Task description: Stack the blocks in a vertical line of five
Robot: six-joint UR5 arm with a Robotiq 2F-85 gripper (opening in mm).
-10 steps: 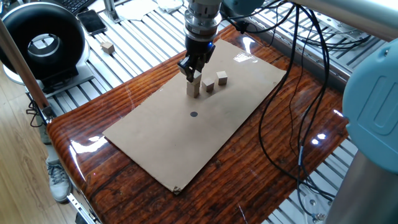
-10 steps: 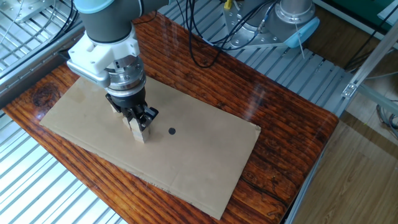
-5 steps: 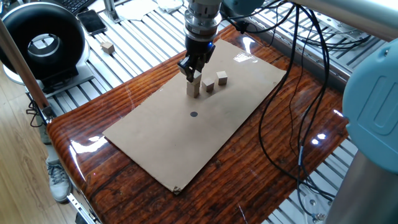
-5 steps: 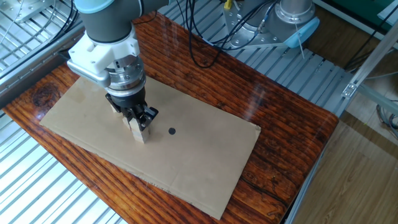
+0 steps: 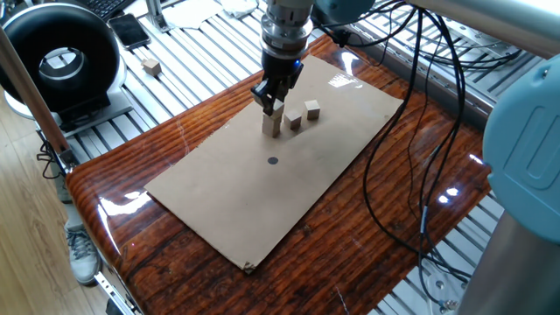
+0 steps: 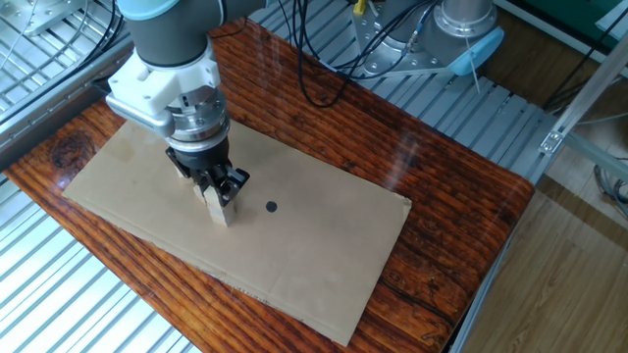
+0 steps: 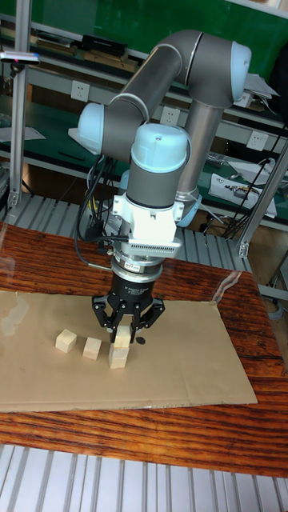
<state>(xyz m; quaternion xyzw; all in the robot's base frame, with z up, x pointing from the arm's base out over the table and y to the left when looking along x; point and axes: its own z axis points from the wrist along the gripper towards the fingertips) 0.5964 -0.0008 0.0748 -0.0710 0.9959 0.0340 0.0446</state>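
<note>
- On the cardboard sheet (image 5: 262, 188), near its middle: a short stack of blocks (image 7: 119, 352), apparently two or three high; exact count hard to read beneath the fingers.
- Just beside that stack, two loose cubes (image 7: 66, 342) (image 7: 92, 348) lying flat in a row, slightly apart from each other.
- Off the table, on the metal slats toward the black fan: one more tan cube (image 5: 152, 66), well apart from the rest.
- Directly above the stack, gripper (image 7: 123, 324) pointing straight down, fingers straddling the top block (image 6: 212, 195); cannot tell whether clamped on it or merely around it.
- Near the stack, a little black dot (image 6: 272, 207) on the cardboard, untouched.
- Handling, as a judgement: light, rigid wood, nothing fragile; smooth flat faces, so a firm pinch on two opposite sides, square to the faces, centred. Small against the fingers, so little margin for a skewed grip.
- Likely tippy once tall: gentle release and a straight lift advisable.
- Compared with half a second and a second back: no visible change in gripper, stack or loose cubes.
</note>
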